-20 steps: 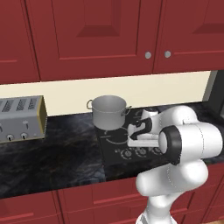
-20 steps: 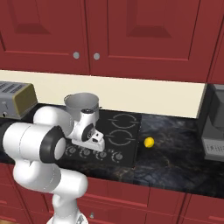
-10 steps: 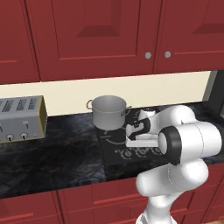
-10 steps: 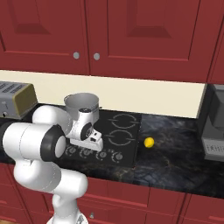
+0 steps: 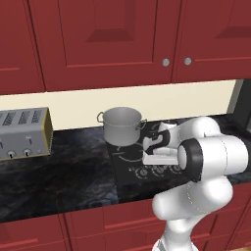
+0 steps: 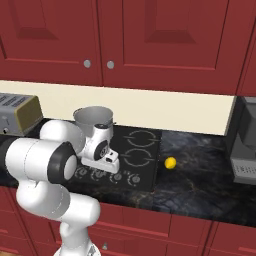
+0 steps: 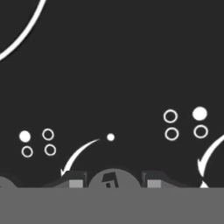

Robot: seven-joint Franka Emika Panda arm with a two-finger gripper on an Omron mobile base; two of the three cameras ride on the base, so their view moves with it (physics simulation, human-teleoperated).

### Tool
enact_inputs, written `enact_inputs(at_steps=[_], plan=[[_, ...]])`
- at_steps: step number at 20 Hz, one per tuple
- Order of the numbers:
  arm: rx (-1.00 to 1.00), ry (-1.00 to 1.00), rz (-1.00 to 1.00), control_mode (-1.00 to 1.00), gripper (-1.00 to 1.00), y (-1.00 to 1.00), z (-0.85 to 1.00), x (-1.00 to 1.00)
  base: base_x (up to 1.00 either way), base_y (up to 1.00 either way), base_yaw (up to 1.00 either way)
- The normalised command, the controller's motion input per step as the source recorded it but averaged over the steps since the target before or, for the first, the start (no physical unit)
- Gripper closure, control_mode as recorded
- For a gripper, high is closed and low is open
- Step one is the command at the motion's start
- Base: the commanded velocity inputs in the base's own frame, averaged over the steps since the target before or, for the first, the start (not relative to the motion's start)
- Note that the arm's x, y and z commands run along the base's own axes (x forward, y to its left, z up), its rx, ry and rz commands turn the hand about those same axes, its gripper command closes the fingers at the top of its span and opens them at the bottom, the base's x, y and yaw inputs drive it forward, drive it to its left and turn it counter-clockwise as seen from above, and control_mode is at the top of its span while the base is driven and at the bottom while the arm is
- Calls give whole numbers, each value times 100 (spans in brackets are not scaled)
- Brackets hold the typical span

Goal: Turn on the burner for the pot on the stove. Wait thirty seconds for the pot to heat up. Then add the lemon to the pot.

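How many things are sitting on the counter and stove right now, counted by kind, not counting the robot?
Pot: 1
Lemon: 1
Toaster: 1
Stove knobs: 4
Dark appliance at the right edge: 1
Total: 8

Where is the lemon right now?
In the right base view the lemon lies on the dark counter, just right of the stove, well away from the pot.
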Motion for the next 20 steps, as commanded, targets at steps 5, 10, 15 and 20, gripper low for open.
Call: enact_inputs(at_steps=[5,10,15,20], plan=[[-1,1,0,-100,100,2,-4,-2,0,0,0],[0,3,21,-100,100,3,-20,-9,0,0,0],[0,3,39,-100,100,-1,-16,-11,0,0,0],[0,0,41,-100,100,-8,-27,-26,0,0,0]])
